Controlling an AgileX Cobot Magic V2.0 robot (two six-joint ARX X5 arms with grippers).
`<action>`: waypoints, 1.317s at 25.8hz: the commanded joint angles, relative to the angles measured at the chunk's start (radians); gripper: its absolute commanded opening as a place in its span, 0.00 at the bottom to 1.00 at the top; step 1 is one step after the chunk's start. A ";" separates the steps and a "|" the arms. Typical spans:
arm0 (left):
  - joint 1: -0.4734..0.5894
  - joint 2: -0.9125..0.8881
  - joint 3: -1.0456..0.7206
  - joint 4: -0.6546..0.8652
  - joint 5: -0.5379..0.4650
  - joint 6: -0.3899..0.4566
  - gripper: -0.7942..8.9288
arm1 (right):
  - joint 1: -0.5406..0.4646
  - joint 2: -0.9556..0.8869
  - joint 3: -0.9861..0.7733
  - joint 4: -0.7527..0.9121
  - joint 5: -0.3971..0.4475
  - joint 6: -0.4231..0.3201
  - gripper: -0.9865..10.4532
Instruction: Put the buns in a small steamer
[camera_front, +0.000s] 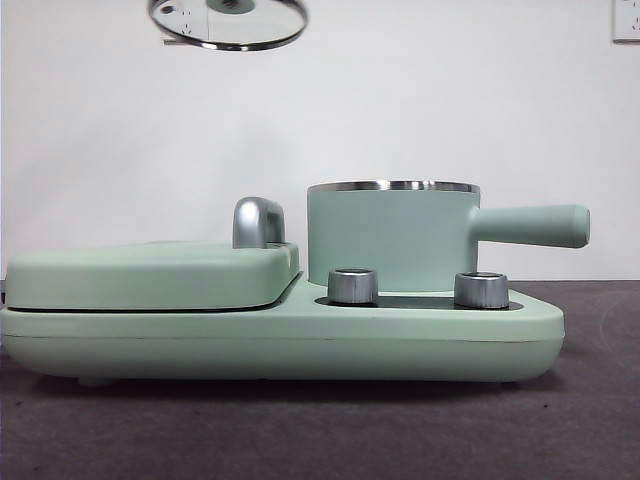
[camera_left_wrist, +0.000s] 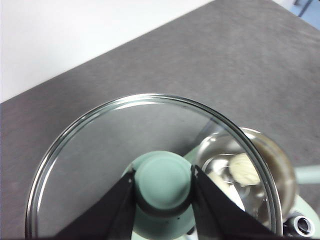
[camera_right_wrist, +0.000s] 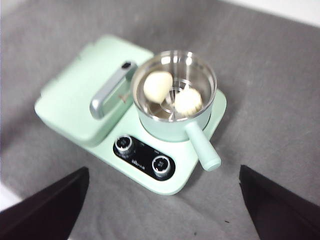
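The small steamer (camera_front: 390, 235), a mint-green pot with a steel rim and a straight side handle, stands uncovered on its base. Both buns lie inside it: the smooth one (camera_right_wrist: 158, 85) and the round pleated one (camera_right_wrist: 188, 100). From the left wrist, one bun (camera_left_wrist: 244, 169) shows through the glass. My left gripper (camera_left_wrist: 163, 181) is shut on the green knob of the glass lid (camera_left_wrist: 100, 150). It holds the lid (camera_front: 228, 22) high above the left part of the appliance. My right gripper (camera_right_wrist: 162, 200) hangs open high over the steamer (camera_right_wrist: 175, 95), holding nothing.
The pot sits on a mint-green appliance base (camera_front: 280, 345) with two steel dials (camera_front: 353, 286). A flat hinged griddle lid (camera_front: 150, 272) with a steel handle (camera_front: 256, 221) takes up the left half. Dark grey tabletop lies all around, with a white wall behind.
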 joint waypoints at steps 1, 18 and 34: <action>-0.036 -0.003 0.036 0.021 0.010 -0.007 0.10 | 0.006 -0.102 -0.100 0.043 -0.002 0.041 0.50; -0.212 0.095 0.036 -0.001 0.010 0.016 0.10 | 0.006 -0.386 -0.432 0.163 -0.031 0.143 0.50; -0.248 0.269 0.028 0.062 0.126 0.111 0.10 | 0.005 -0.386 -0.432 0.188 -0.023 0.153 0.50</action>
